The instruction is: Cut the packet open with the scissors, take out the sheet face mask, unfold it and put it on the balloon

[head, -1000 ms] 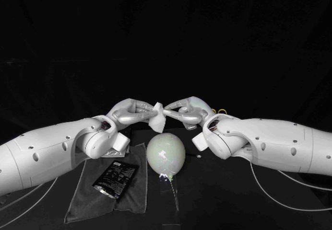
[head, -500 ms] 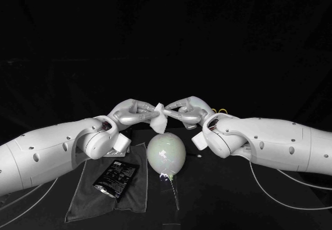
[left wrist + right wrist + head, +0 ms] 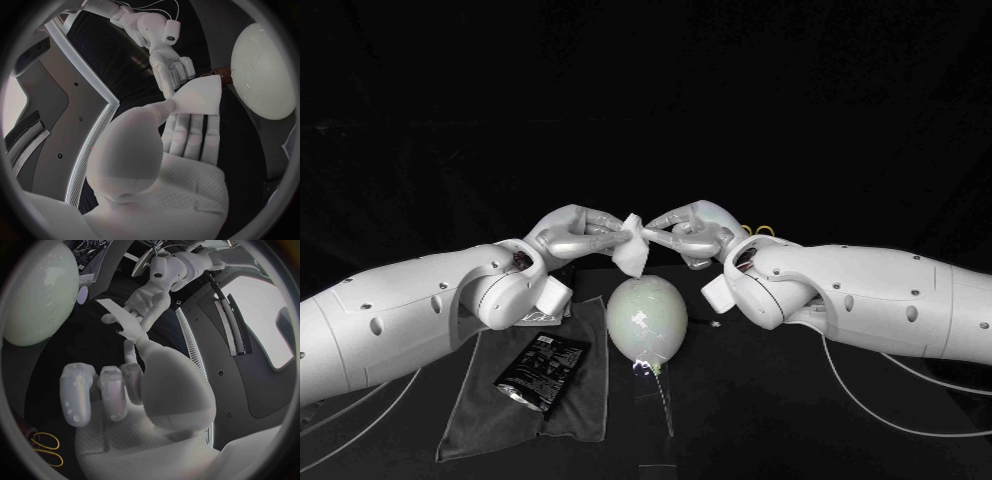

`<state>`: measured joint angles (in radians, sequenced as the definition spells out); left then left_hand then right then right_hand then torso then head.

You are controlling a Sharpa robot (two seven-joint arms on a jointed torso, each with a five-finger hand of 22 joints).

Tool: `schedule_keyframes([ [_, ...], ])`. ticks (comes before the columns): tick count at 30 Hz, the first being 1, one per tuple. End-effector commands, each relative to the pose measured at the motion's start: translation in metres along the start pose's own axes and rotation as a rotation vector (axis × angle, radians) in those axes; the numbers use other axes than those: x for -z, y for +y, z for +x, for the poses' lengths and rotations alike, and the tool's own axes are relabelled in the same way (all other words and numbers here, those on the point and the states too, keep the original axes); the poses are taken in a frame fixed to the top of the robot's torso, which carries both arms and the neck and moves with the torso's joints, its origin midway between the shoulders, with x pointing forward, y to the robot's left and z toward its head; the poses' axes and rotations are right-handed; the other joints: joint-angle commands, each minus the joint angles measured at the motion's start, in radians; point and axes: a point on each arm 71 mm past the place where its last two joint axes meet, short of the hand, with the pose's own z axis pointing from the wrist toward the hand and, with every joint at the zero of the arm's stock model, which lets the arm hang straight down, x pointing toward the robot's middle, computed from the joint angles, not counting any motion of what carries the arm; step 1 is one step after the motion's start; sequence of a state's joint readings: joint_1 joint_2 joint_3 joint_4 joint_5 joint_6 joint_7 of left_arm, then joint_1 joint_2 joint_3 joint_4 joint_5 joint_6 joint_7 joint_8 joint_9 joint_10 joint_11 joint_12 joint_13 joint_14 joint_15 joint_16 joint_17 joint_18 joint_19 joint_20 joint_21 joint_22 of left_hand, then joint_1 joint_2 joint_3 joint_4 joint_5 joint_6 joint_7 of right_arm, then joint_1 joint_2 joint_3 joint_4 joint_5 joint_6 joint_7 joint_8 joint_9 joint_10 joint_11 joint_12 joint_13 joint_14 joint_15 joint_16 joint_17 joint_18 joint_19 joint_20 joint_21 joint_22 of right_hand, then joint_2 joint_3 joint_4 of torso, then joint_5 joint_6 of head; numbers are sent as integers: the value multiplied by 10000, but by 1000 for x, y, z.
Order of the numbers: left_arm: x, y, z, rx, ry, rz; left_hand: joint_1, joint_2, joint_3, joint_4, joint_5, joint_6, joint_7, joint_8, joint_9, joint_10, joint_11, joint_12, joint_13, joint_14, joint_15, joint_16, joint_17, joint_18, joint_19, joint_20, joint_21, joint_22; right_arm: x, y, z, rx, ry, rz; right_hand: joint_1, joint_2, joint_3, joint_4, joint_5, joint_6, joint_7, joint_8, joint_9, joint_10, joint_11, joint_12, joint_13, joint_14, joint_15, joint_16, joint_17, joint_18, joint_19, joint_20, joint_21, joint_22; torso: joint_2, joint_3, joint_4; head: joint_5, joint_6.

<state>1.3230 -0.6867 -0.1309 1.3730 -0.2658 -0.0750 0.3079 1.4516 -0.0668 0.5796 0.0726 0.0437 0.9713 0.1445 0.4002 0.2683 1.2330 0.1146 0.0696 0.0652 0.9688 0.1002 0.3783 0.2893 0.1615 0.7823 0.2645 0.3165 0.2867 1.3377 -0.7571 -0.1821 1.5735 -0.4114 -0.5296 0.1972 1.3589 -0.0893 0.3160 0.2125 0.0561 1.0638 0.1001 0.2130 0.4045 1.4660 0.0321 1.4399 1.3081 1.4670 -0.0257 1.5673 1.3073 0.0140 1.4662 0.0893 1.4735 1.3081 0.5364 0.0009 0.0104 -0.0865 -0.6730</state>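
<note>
Across the black table [image 3: 776,420] the left arm [image 3: 401,320] and right arm [image 3: 877,290] reach inward from either side, so the work is done in the air over the middle rather than on the surface. A grey cloth [image 3: 473,420] lies on the robot's left part of the table, probably as a pad for the cutting step. The balloon [image 3: 646,320] lies just beside the cloth's edge, between the two wrists and under the hands, which keeps the target near for the last step. On the cloth rests the dark packet [image 3: 542,372], well apart from both hands; I judge it already emptied and set aside. Above the balloon and clear of it hangs the folded sheet mask [image 3: 632,252], a white wedge with its point hanging down. The left hand [image 3: 577,235] pinches one side of it between thumb and finger, other fingers extended beneath. The right hand [image 3: 687,232] meets it from the opposite side, thumb and fingertip seemingly nipping an edge layer, remaining fingers curled. Opposed grips like these suit peeling the folds apart, so unfolding looks barely begun.
</note>
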Motion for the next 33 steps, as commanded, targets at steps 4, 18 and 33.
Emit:
schedule_keyframes([
  [4,-1,-2,2,-17,124,97,20,116,0,-92,45,-1,-90,68,759,0,22,-44,9,-52,-5,46,21,21,-68,-29,58,35,1,3,4,34,312,-279,-7,105,35,-5,-29,98,-13,68,22,370,-82,65,1807,1038,-99,35,2635,86,546,-106,42,2331,4,-1,4,-7,-23],
  [18,-1,-2,2,-22,152,74,-25,133,18,-147,45,-8,-74,71,802,2,18,-43,10,-64,-7,61,54,9,-103,-42,126,102,1,3,3,115,240,-251,425,207,210,-299,-58,194,-150,252,92,430,-208,136,1852,1038,-217,35,2635,58,611,-219,153,2367,7,-5,4,-19,-60],
  [33,0,-1,-1,-58,37,17,-59,148,36,-194,45,-15,-55,72,839,4,11,-43,10,-70,-12,74,82,-2,-134,-51,184,161,3,2,-3,321,-175,-281,792,564,1085,-816,-72,213,-285,920,610,534,-351,244,1925,1038,-365,35,2635,18,701,-398,313,2418,1,2,0,-12,-93],
])
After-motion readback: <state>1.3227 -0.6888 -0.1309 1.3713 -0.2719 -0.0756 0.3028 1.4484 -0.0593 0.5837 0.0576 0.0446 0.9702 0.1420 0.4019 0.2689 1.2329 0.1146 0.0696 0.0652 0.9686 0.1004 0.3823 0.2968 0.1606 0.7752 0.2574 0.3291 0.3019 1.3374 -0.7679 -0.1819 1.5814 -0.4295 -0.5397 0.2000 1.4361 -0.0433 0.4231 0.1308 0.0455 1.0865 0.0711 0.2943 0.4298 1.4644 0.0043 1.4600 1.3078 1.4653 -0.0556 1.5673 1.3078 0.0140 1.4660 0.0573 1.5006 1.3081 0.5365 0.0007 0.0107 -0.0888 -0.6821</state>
